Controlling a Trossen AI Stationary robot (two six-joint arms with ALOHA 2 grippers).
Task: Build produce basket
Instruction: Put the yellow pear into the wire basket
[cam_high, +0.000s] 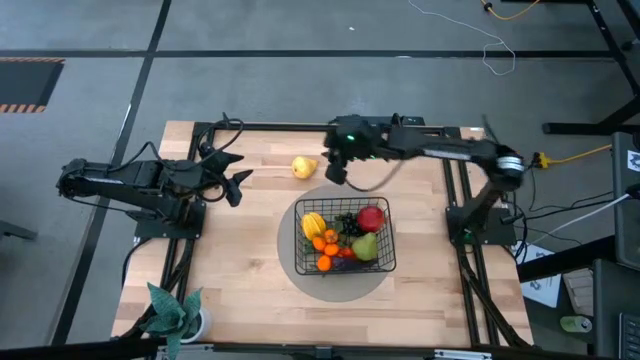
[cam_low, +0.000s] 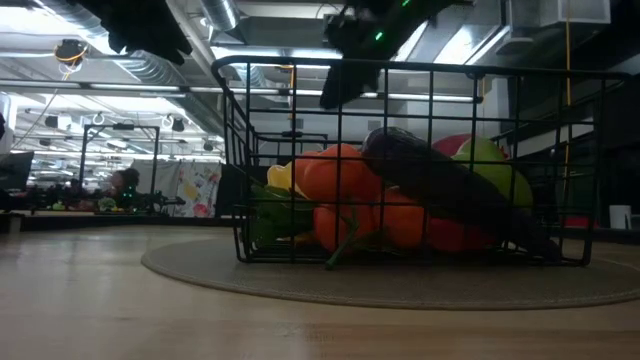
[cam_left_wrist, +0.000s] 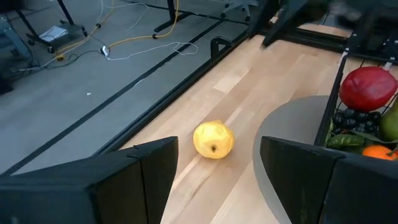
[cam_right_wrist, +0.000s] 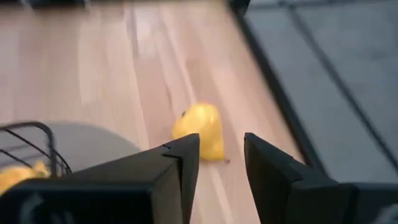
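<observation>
Pear, yellow, lies on the tabletop outside the basket, just beside the right gripper, whose fingers hang open and empty. Left gripper, open, waits farther off.

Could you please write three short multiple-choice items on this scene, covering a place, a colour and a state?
1. Where is the yellow pear-shaped toy fruit?
A. in the basket
B. on the bare wooden tabletop
C. in a tool

2. What colour is the round apple in the black wire-mesh basket?
A. red
B. blue
C. white

3. How is the left tool?
A. gripping the fruit
B. open, empty
C. inside the basket

Answers: 1 B, it lies outside the basket, untouched. 2 A, red beside the mesh wall. 3 B, its fingers stand apart with nothing between them.
</observation>
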